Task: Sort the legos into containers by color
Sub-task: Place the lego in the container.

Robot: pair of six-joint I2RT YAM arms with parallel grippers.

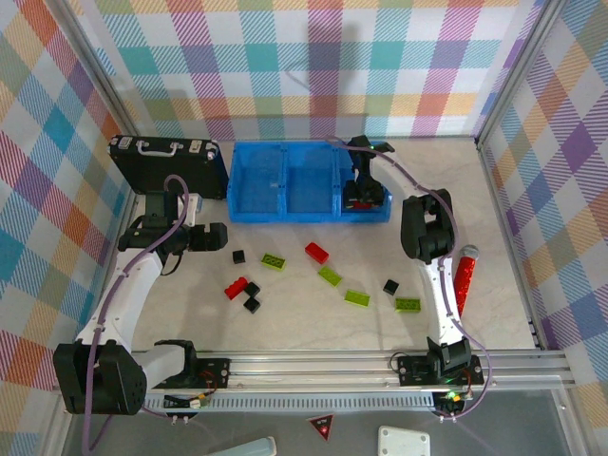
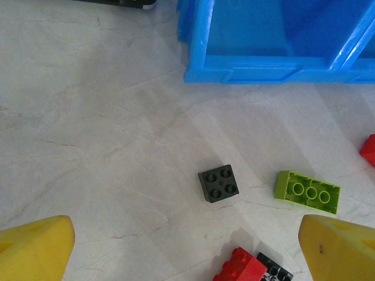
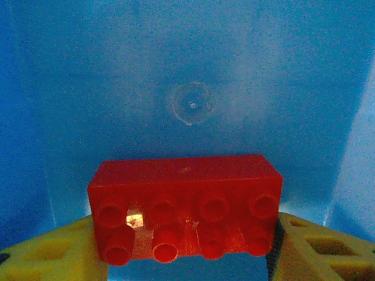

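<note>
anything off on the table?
Nothing spilled or damaged. One oddity: a red stick with a grey tip lies beside the right arm, not a lego. Right end effector grips a red lego over the blue bin.

Pale marbled table (image 1: pixel 313 323). Just ahead of left gripper (image 2: pixel 187 249): black brick (image 2: pixel 218 183), green brick (image 2: pixel 307 191) right of it. Bin (image 2: pixel 258 75) farther ahead, case (image 1: pixel 166 160) ahead-left, red brick (image 1: pixel 316 252) off right.

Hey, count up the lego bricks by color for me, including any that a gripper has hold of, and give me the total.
Red rectangular plastic bricks: 3, one of them held in the right gripper over the blue plastic bin
Lime-green rectangular plastic bricks: 4
Small black plastic cubes: 4
Total: 11
</note>
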